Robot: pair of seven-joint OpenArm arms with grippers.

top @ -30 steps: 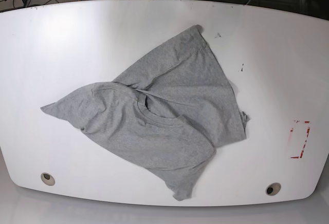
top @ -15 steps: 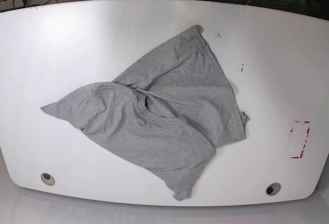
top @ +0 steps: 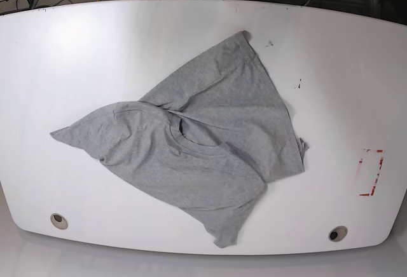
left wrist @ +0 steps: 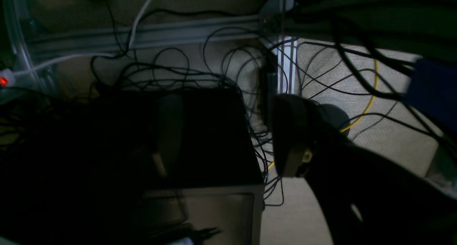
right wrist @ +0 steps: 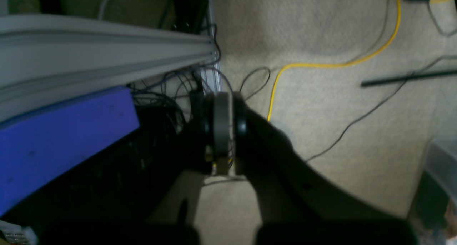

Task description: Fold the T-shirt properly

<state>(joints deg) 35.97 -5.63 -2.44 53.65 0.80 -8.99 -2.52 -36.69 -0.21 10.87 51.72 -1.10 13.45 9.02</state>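
Observation:
The heather-grey T-shirt (top: pixel 203 143) lies crumpled and skewed on the white table (top: pixel 76 54), its ribbed neck (top: pixel 191 134) near the middle and one corner pointing to the far edge. No lettering shows. Neither arm appears in the base view. In the left wrist view my left gripper (left wrist: pixel 228 138) hangs over the floor beside the table, open, with nothing between its dark fingers (left wrist: pixel 289 138). The right wrist view has my right gripper (right wrist: pixel 221 130) shut, pads pressed together and empty, also above the carpet. No cloth shows in either wrist view.
A red-marked rectangle (top: pixel 371 172) sits at the table's right. Two round holes (top: pixel 58 220) (top: pixel 338 233) lie near the front edge. Below the arms are tangled cables, a yellow cable (right wrist: pixel 321 64), a blue block (right wrist: pixel 64 130) and a dark box (left wrist: pixel 200 138).
The T-shirt lies just as it did before. Only small parts beyond the table's far edge have shifted a little.

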